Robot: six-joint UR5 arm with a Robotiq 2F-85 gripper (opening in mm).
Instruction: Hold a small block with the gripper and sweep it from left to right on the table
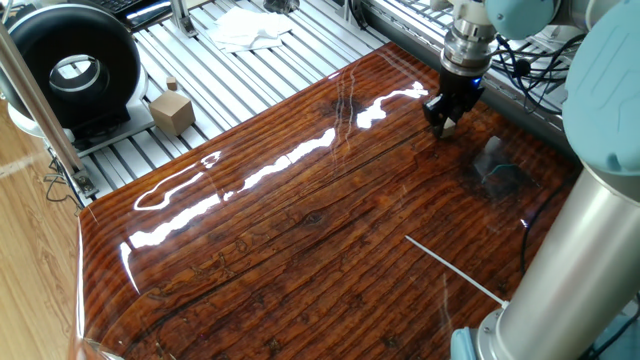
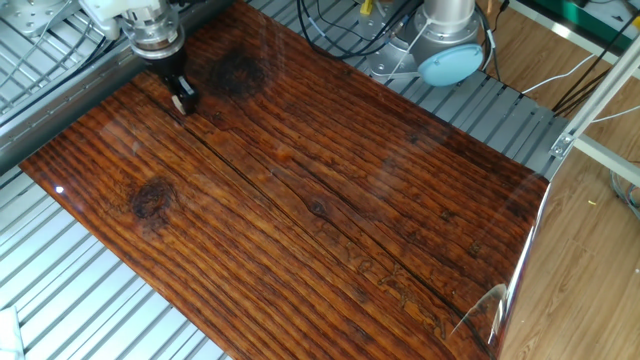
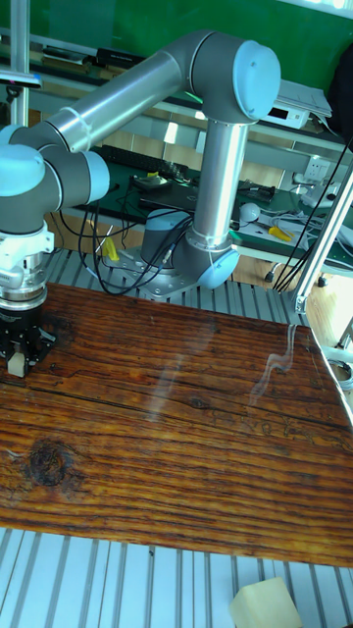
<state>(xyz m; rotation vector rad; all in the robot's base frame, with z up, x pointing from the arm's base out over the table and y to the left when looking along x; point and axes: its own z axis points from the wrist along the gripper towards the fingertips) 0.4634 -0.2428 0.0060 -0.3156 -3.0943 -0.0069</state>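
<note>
Item: tiny pale tan wooden cube [image 3: 15, 366], light, rigid; your black two-fingered claw [image 3: 17, 364] clamped its opposite faces.

The arm [image 3: 127, 93] is built of smooth silver-grey tubes joined by rounded housings with light blue caps [image 3: 257, 74], one more pale blue cap showing at the base joint [image 2: 447, 62], where black cables loop around its foot. At the wrist a ribbed, silvery metal collar [image 3: 22, 257] steps down in rings, with a faint blue glow under it in one fixed view. Below it sits the end effector [image 1: 446, 115], a compact black claw with two short dark fingers [image 2: 176, 88] splayed from a boxy body.
</note>
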